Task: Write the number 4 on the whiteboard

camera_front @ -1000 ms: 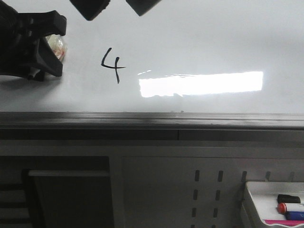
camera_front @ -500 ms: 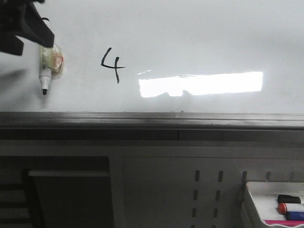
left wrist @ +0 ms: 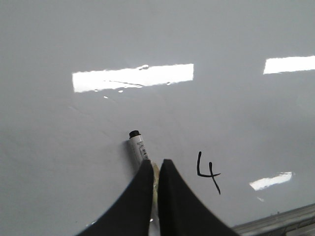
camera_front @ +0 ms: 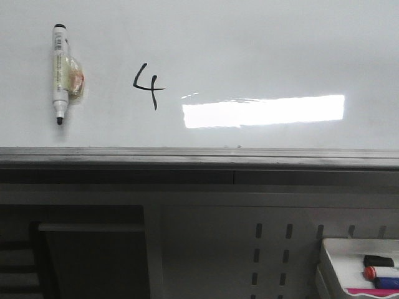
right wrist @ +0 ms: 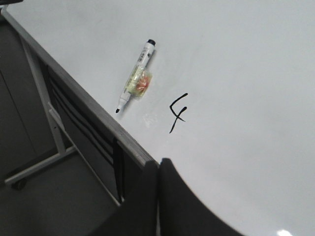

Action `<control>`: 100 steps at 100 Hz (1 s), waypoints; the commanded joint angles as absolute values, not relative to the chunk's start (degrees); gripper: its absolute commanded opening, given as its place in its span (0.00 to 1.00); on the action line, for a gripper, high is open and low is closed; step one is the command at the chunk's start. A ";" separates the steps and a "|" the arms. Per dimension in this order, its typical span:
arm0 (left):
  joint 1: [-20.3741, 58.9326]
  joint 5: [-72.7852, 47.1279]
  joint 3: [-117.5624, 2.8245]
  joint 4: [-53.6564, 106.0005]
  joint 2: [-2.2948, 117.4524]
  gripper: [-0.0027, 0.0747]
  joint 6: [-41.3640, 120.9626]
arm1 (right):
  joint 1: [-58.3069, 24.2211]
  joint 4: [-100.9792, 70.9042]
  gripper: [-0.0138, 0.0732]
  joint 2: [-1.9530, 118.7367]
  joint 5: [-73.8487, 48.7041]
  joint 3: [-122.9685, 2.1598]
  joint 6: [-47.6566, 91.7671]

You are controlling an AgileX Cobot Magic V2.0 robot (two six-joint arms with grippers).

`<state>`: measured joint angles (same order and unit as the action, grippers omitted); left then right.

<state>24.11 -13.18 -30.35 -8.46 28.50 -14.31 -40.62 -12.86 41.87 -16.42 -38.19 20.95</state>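
The black left arm that covered the upper-left corner of the front view half a second ago is gone from that view, leaving the white marker with a black cap end and black tip (camera_front: 59,73) lying alone on the large glossy white whiteboard with a grey metal edge strip (camera_front: 262,56). The marker lies lengthwise, tip toward the edge strip, a yellowish band with red marks wrapped around its middle.

The small black handwritten number 4 (camera_front: 147,85) sits at about 3 o'clock from the marker, near it but not touching, and at 9 o'clock from the bright rectangle of reflected light (camera_front: 263,111), close to that rectangle's end.

In the left wrist view, the left gripper (left wrist: 154,167) shows its two black fingers pressed together with nothing between them, above the marker, whose capped end shows past the fingertips. The right gripper (right wrist: 158,164) likewise has its fingers closed and empty, over the board edge, well apart from the marker and the 4.

At 5 o'clock in the front view, below the board, a small white tray (camera_front: 330,252) holds a few markers.
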 commanded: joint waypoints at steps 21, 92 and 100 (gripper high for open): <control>23.82 -9.43 -18.60 -10.09 11.38 0.01 -14.24 | -40.21 -13.07 0.08 21.20 -1.67 -20.12 20.81; 23.82 -9.54 -15.81 -9.57 6.99 0.01 -14.24 | -40.21 -13.07 0.08 12.75 -2.29 -12.85 20.81; 23.82 -9.54 -15.23 -9.57 6.99 0.01 -14.24 | -40.21 -13.07 0.08 12.75 -2.29 -12.85 20.81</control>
<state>24.11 -13.36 -14.30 -9.74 6.46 -14.31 -40.62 -12.86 12.49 -6.85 -11.41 20.83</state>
